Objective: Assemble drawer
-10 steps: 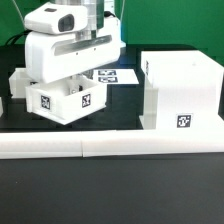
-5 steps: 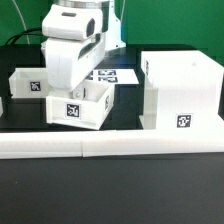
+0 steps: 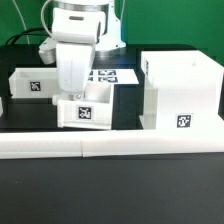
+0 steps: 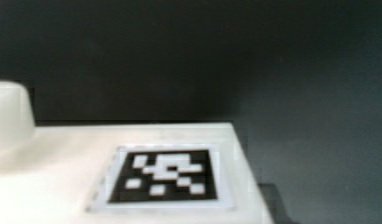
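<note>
My gripper (image 3: 74, 90) reaches down from above and is shut on the wall of a small white knobbed tray (image 3: 88, 110). It holds the tray low over the black table, just to the exterior view's left of the tall white box housing (image 3: 185, 88). The wrist view shows this tray's white face (image 4: 63, 160) with a square tag (image 4: 167, 176); my fingers do not show there. A second tray (image 3: 28, 85) sits farther to the exterior view's left, behind the arm.
The long low white wall bar (image 3: 110, 146) runs along the front of the table. The marker board (image 3: 112, 75) lies flat behind the held tray. A tag (image 3: 184, 122) marks the housing's front face.
My gripper and the held tray have turned, almost on the spot. The tray was tilted and is now level.
</note>
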Motion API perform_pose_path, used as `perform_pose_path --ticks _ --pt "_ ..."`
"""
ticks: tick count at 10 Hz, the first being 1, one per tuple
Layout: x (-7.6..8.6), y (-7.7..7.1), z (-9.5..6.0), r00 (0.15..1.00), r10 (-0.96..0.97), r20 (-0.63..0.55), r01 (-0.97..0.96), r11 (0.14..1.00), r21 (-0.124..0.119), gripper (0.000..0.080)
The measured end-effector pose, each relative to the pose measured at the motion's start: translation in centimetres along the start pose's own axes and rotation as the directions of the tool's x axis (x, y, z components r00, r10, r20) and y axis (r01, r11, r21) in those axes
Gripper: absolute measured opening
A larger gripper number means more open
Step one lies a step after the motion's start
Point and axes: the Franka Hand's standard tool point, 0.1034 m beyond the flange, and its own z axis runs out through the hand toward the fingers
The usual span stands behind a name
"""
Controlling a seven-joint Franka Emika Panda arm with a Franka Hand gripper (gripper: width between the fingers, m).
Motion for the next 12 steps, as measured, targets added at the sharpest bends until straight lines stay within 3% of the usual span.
perform_pose_path --ticks 2,3,6,7,12 --pt "0.1 0.1 0.1 1.0 0.001 -0.001 -0.001 1.0 0.002 0.0042" --pt "0.1 0.2 0.2 1.0 0.003 -0.003 -0.003 1.0 -0.025 0.0042" --pt "0.8 -0.2 0.6 1.0 -0.002 -0.007 0.002 1.0 -0.015 0.0042" --pt "0.6 0.0 0.6 1.0 0.001 -0.008 -0.001 0.999 -0.043 0.0042" --pt "1.8 0.6 0.1 0.999 0.042 -0.019 -0.043 0.997 -0.056 0.0042"
